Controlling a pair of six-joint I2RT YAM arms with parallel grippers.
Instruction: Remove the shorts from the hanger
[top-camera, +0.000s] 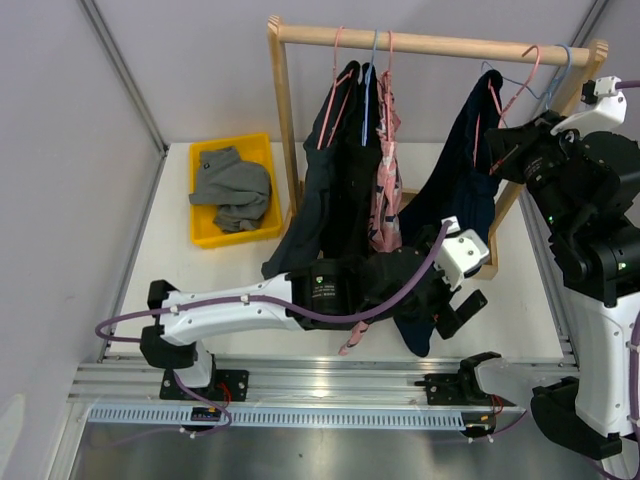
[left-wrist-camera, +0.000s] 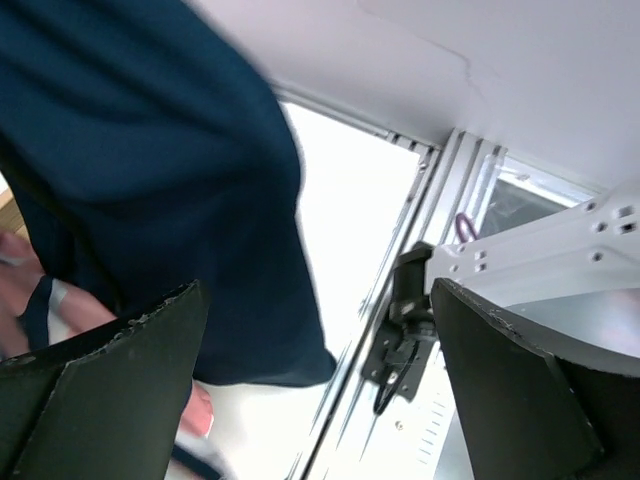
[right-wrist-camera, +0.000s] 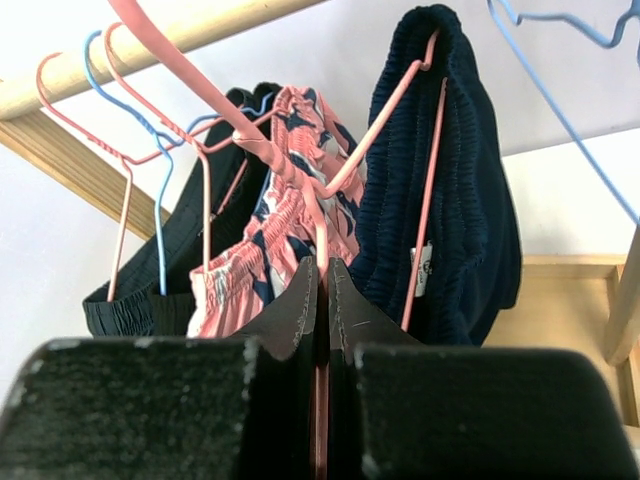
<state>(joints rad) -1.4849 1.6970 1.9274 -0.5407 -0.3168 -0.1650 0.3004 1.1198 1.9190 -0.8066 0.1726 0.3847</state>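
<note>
Navy shorts (top-camera: 462, 165) hang on the pink hanger (right-wrist-camera: 185, 70), at 1 o'clock in the top view. Right gripper (right-wrist-camera: 322, 275) is clamped on the hanger wire. Left gripper (left-wrist-camera: 318, 300) is spread wide and empty (fabric at its 10 o'clock). Step in hand: grasping the hem. The next move calls for closing on the fabric, then pulling toward 6 o'clock.

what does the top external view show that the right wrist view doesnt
Only top external: the yellow bin holding the grey shorts, and the left gripper open near the lower end of the navy shorts. Only right wrist: the right gripper seen shut on the pink hanger, whose wire carries the navy waistband. Both: the wooden rail, the navy shorts and the pink patterned shorts.
</note>
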